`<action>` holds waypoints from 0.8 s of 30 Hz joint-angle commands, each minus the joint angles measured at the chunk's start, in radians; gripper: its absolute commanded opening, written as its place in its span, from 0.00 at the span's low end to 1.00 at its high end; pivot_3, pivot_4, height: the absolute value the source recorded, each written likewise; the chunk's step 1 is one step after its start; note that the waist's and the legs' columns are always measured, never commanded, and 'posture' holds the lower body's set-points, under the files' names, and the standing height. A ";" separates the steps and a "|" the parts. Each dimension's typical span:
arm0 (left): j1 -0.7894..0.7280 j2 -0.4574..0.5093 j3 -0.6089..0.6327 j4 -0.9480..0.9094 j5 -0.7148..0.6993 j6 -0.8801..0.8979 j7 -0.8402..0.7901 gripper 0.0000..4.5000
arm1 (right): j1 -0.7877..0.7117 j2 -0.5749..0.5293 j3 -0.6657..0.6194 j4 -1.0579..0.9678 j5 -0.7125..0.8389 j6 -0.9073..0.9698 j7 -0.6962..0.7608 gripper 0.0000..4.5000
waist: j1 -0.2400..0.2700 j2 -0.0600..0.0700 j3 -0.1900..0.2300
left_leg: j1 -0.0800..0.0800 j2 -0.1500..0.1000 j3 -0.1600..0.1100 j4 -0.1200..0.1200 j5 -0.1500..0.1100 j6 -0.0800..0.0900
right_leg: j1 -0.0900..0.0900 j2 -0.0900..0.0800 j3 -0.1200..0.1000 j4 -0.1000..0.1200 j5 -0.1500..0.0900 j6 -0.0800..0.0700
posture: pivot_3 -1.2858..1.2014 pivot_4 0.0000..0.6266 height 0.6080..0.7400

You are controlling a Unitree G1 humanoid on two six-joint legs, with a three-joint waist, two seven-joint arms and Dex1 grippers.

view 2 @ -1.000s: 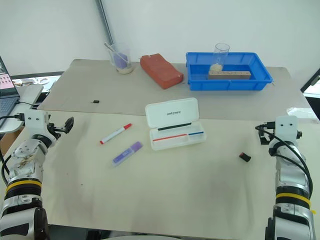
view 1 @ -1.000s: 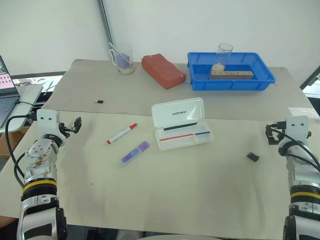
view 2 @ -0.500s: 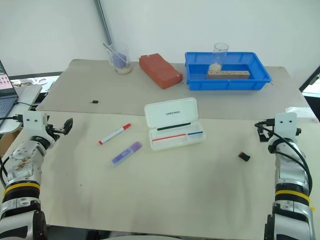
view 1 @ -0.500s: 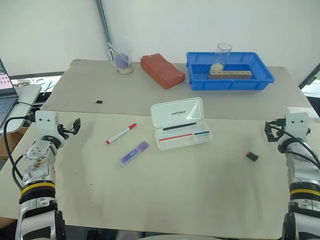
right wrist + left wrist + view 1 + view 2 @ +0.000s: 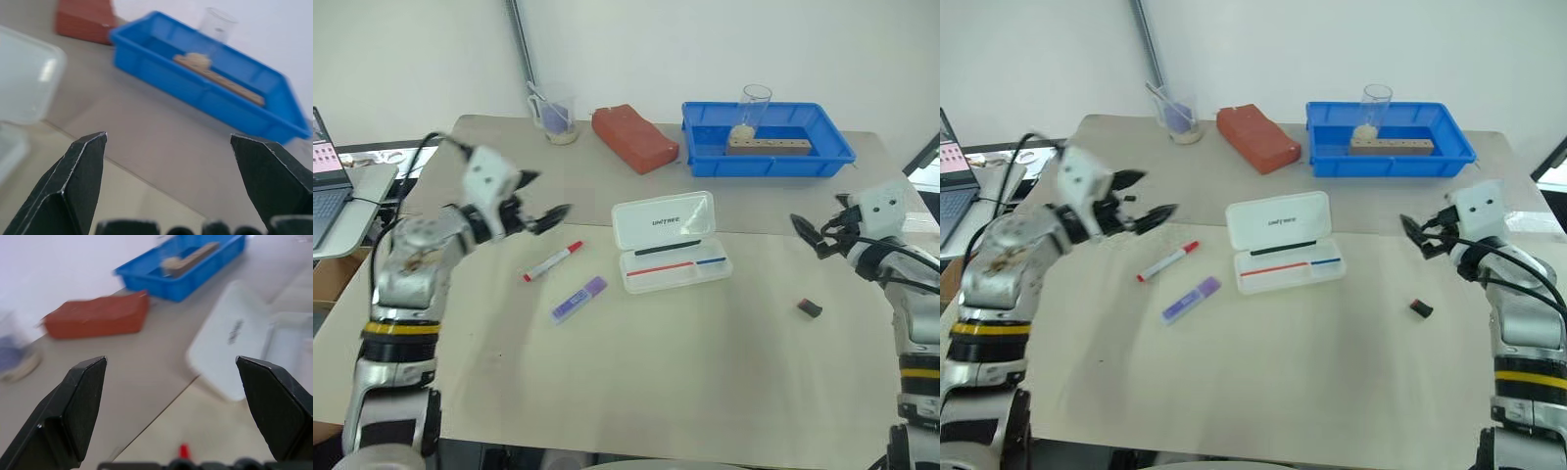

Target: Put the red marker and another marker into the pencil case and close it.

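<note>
The pencil case [image 5: 674, 270] lies open at the table's middle, its lid [image 5: 663, 219] tipped back, with thin red, blue and black sticks inside. The red marker [image 5: 551, 262] lies to its left. The purple marker [image 5: 578, 299] lies just in front of the red one. My left gripper [image 5: 544, 199] hovers open and empty above the table, just behind the red marker. Its wrist view looks between the wide-apart fingers [image 5: 73, 416] at the case lid [image 5: 230, 338]. My right gripper [image 5: 806, 235] is open and empty, right of the case, raised off the table.
At the back stand a blue tray [image 5: 832, 157] holding a glass and a wooden block, a red brick [image 5: 633, 137] and a clear cup [image 5: 554, 117]. A small dark cap [image 5: 809, 308] lies right of the case. A tiny black piece [image 5: 509, 199] lies back left, and a laptop [image 5: 325, 186] sits off the table's left.
My left arm has swung up and to the right, from the table's left edge to just behind the red marker. My right gripper has risen and moved left toward the case. Both stay open.
</note>
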 commanded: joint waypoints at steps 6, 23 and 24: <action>-0.085 -0.135 -0.326 0.014 0.115 0.001 -0.118 0.99 | 0.177 -0.082 0.003 -0.434 0.190 0.235 0.141 0.98 | 0.001 -0.003 0.004 | -0.002 -0.001 -0.001 0.001 0.000 0.000 | -0.001 0.000 0.000 0.000 0.000 0.000 | 0.52 0.24 1.00; -0.060 -0.254 -0.489 0.270 0.336 -0.172 -0.150 0.49 | 0.230 -0.002 0.020 -0.655 0.192 0.374 -0.051 0.98 | 0.004 -0.003 0.004 | -0.010 -0.003 -0.006 0.003 0.000 0.001 | -0.009 0.001 0.000 0.000 0.000 0.001 | 0.52 0.24 1.00; -0.057 -0.255 -0.490 0.270 0.340 -0.174 -0.152 0.40 | 0.230 -0.003 0.018 -0.655 0.193 0.373 -0.055 0.98 | 0.004 -0.003 0.004 | -0.010 -0.003 -0.006 0.003 0.000 0.001 | -0.009 0.001 0.000 0.000 0.000 0.001 | 0.52 0.24 1.00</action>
